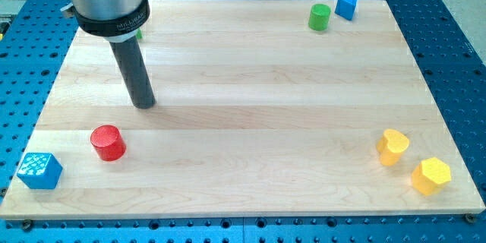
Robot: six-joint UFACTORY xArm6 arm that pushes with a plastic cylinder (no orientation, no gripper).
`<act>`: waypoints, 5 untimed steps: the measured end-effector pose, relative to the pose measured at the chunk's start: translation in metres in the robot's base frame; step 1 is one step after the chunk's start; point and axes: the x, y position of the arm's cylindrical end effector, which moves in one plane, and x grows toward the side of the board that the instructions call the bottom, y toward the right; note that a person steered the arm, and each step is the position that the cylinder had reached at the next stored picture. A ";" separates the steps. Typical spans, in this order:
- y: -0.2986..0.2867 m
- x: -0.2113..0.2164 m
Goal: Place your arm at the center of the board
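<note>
Camera view shows my tip (144, 104) resting on the wooden board (250, 61), just above and to the view's right of the red cylinder (108, 143), apart from it. There are no jaws to report, only a bare rod. Judging by this, the step in hand is the travel itself: the board's centre lies well to the view's right of the red cylinder, so the next move calls for a plain slide rightward, with no block seeming to lie along that line.

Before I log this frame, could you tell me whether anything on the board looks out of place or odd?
Nothing odd: the blue cube at the view's bottom left sits on the board, near its left edge. The other blocks sit fully on the wood, and my tip touches none.
</note>
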 end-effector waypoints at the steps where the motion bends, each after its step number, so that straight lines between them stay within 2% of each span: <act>1: 0.000 0.000; 4: -0.001 0.001; 5: 0.019 -0.003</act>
